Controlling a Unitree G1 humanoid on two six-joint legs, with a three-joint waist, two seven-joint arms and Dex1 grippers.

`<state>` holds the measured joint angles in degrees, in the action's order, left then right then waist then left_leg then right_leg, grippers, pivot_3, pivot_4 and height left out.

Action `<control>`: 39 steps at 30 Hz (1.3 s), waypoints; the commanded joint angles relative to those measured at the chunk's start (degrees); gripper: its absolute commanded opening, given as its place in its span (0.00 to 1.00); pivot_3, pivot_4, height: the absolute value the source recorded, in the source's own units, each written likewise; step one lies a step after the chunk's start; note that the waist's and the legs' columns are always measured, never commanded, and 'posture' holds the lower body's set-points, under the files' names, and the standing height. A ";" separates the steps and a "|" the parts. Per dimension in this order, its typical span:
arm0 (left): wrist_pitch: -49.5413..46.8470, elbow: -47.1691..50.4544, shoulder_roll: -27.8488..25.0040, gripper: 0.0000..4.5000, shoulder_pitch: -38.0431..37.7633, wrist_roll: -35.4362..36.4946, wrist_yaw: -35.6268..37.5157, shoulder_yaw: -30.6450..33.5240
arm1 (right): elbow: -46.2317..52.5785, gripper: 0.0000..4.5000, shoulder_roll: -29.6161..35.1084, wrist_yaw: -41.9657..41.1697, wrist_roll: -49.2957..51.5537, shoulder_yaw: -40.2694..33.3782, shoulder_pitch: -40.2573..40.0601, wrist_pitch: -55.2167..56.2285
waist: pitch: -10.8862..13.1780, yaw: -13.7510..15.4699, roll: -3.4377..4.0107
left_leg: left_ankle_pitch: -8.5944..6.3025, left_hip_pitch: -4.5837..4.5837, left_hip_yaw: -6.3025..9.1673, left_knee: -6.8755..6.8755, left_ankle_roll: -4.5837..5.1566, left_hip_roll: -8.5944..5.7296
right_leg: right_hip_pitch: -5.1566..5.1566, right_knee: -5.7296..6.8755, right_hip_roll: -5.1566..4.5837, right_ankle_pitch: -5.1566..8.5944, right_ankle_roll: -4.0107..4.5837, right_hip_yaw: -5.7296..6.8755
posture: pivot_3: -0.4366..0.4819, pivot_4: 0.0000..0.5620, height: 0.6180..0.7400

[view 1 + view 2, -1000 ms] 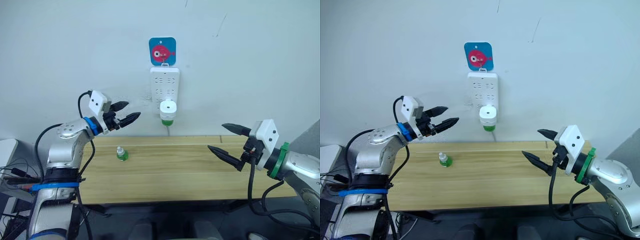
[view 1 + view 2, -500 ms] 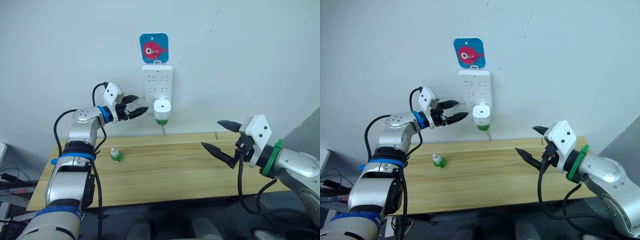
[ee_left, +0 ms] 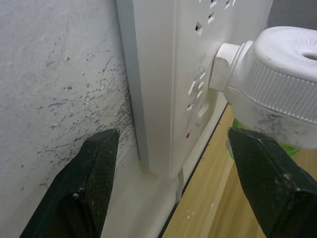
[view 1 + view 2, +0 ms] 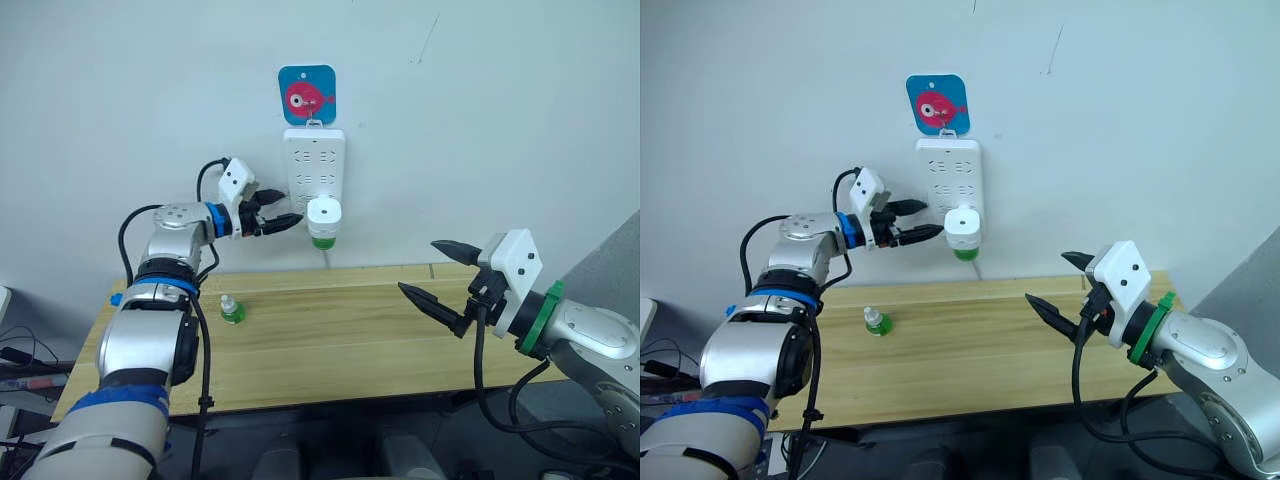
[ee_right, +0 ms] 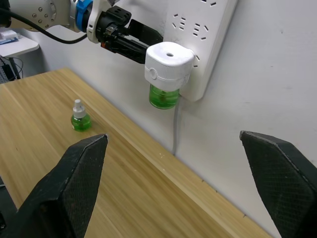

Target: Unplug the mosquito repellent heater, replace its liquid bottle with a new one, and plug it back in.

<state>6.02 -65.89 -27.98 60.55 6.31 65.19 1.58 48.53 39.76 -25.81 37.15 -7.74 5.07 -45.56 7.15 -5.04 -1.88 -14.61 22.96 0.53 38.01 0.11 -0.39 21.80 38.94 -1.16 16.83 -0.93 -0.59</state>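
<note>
The white mosquito repellent heater (image 4: 323, 213) is plugged into a wall power strip (image 4: 315, 160), with a green liquid bottle (image 4: 322, 241) screwed in beneath it. My left gripper (image 4: 290, 206) is open just left of the heater. In the left wrist view one finger (image 3: 89, 183) is by the wall and the other finger (image 3: 267, 178) is close under the heater (image 3: 277, 74), with no contact visible. A small spare green bottle (image 4: 232, 310) stands on the wooden table (image 4: 340, 340). My right gripper (image 4: 418, 266) hangs open above the table's right half, holding nothing.
A blue square hook with a red fish (image 4: 307, 96) holds the strip on the wall. The strip's white cable (image 4: 326, 258) drops behind the table. The table's front edge (image 4: 300, 400) faces me.
My left gripper has moved right along the wall, from well left of the strip to right beside the heater. The right gripper has barely moved. The camera shifted over the first half second.
</note>
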 commanded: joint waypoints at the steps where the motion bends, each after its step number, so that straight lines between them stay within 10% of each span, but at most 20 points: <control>1: 0.14 0.85 1.66 0.82 3.38 0.23 0.49 0.53 | 2.07 1.00 -0.21 0.65 0.60 -0.91 0.13 0.51 | 0.01 0.17 0.00 | 0.00 0.00 0.01 0.01 0.00 -0.01 | 0.00 0.00 -0.01 0.00 0.00 0.00 | 0.17 0.21 1.00; 21: -0.44 2.62 2.05 0.82 3.44 0.69 7.89 0.92 | 3.11 1.00 -0.90 0.65 1.32 -0.05 -1.14 0.80 | 0.03 -2.18 -0.03 | -0.02 0.09 -0.18 -0.05 0.03 0.01 | 0.20 0.01 0.03 -0.01 -0.08 -0.22 | 0.15 0.22 1.00; 30: -2.54 4.89 2.27 0.31 1.91 1.52 9.08 1.61 | 0.39 1.00 -4.67 2.32 0.07 4.51 3.94 1.13 | 0.22 -2.94 -0.05 | -0.02 0.09 -0.16 -0.05 0.03 0.01 | 0.20 0.02 0.03 -0.01 -0.08 -0.22 | 0.17 0.24 1.00; 39: -5.30 10.68 2.49 0.30 -1.64 2.35 9.00 1.95 | -9.09 1.00 -19.35 16.88 -13.59 18.34 17.13 0.24 | 0.51 -3.03 0.12 | -0.01 0.35 -0.04 -0.03 0.03 0.00 | 0.45 0.08 0.03 0.00 -0.10 -0.31 | 0.18 0.26 1.00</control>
<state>0.61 -58.15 -25.99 59.16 8.09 72.99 4.37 39.46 21.46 -11.63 26.82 9.09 20.25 -45.72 7.67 -8.07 -1.76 -14.62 23.36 0.53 37.99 0.14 -0.39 22.28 39.02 -1.14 16.83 -1.03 -0.87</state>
